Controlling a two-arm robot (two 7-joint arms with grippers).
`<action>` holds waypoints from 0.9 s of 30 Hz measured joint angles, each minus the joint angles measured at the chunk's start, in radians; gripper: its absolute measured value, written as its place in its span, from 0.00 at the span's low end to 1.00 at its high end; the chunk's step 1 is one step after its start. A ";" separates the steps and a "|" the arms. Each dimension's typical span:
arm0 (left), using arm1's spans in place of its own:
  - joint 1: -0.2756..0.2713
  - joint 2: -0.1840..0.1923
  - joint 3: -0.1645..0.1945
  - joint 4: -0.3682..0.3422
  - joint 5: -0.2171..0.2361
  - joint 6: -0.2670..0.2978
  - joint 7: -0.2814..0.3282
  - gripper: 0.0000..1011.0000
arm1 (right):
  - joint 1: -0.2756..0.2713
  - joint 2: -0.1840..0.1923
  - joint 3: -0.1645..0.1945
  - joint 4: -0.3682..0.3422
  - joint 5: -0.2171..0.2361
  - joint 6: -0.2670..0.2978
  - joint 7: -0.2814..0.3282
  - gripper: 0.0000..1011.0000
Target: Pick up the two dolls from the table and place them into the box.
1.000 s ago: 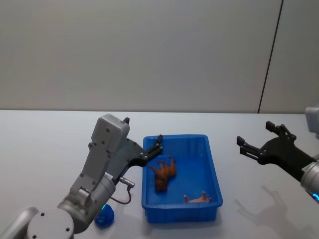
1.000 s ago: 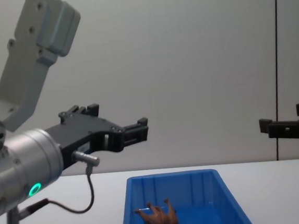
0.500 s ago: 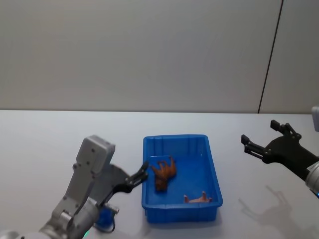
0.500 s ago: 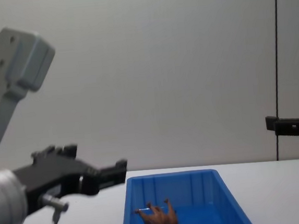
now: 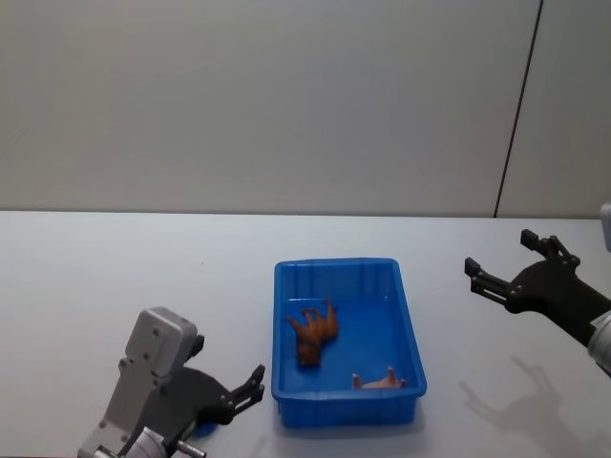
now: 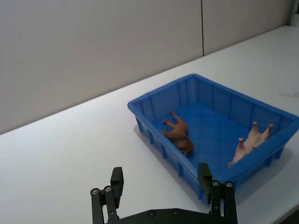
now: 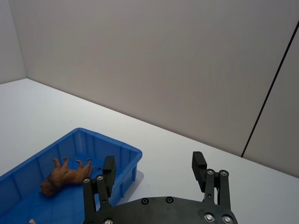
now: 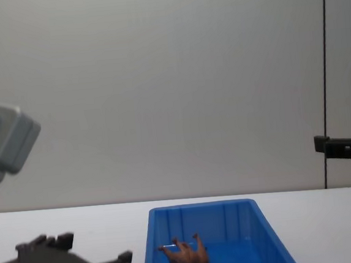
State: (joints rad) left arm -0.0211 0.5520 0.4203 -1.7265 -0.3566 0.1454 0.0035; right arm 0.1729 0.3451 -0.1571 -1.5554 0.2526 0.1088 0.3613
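Both dolls lie inside the blue box [image 5: 336, 261], which stands on the white table [image 5: 95, 277]. The brown doll [image 5: 313, 334] rests on its side along the left side of the box. The pale doll [image 5: 382, 382] lies at the near right corner with its legs up. My left gripper [image 5: 250, 389] hangs low by the box's near left corner, open and empty. My right gripper [image 5: 497, 255] hovers to the right of the box, open and empty. The left wrist view shows my left gripper [image 6: 160, 173], the box [image 6: 159, 91], the brown doll [image 6: 177, 135] and the pale doll [image 6: 250, 143].
A small blue object [image 5: 203, 431] peeks out from under my left arm near the table's front edge. Bare white tabletop stretches to the left of the box and behind it. A grey wall stands behind the table.
My left arm has dropped and drawn back from beside the box's left rim to a low spot at the front left. The right gripper has drifted slightly right. The dolls have not moved.
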 joint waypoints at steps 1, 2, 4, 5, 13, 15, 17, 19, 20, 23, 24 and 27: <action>0.000 0.000 0.000 0.006 -0.002 0.000 -0.003 0.99 | 0.000 0.000 0.000 0.000 0.000 0.000 0.000 0.99; 0.001 0.000 -0.001 0.016 -0.004 -0.001 -0.012 0.99 | 0.000 0.000 0.000 0.000 0.000 0.000 0.000 0.99; 0.000 0.000 -0.002 0.029 -0.005 -0.002 -0.022 0.99 | 0.000 0.000 0.000 0.000 0.001 -0.001 0.000 0.99; 0.000 0.000 -0.003 0.034 -0.005 -0.002 -0.026 0.99 | 0.000 0.000 0.000 0.000 0.001 -0.001 0.000 0.99; -0.010 -0.003 -0.009 0.097 -0.005 0.001 -0.066 0.99 | 0.000 0.001 0.001 0.000 0.001 -0.002 0.000 0.99; -0.011 -0.003 -0.012 0.110 -0.005 0.008 -0.072 0.99 | 0.000 0.001 0.001 0.000 0.001 -0.002 0.000 0.99; -0.011 -0.003 -0.013 0.117 -0.005 0.012 -0.075 0.99 | 0.000 0.001 0.001 0.000 0.001 -0.002 0.000 0.99; -0.011 -0.001 -0.015 0.126 -0.005 0.020 -0.080 0.99 | 0.000 0.002 0.001 0.000 0.001 -0.002 0.000 0.99; -0.011 -0.001 -0.015 0.128 -0.004 0.024 -0.082 0.99 | 0.000 0.002 0.001 0.000 0.001 -0.002 0.000 0.99; -0.011 0.003 -0.018 0.136 -0.002 0.036 -0.088 0.99 | 0.000 0.002 0.001 0.000 0.001 -0.002 0.000 0.99; -0.010 0.004 -0.019 0.140 0.000 0.043 -0.091 0.99 | 0.000 0.002 0.001 0.000 0.001 -0.002 0.000 0.99; -0.009 0.006 -0.021 0.145 0.002 0.051 -0.095 0.99 | 0.000 0.002 0.001 0.000 0.001 -0.002 0.000 0.99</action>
State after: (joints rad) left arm -0.0298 0.5581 0.3997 -1.5816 -0.3548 0.1964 -0.0911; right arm 0.1729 0.3467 -0.1557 -1.5555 0.2538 0.1073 0.3611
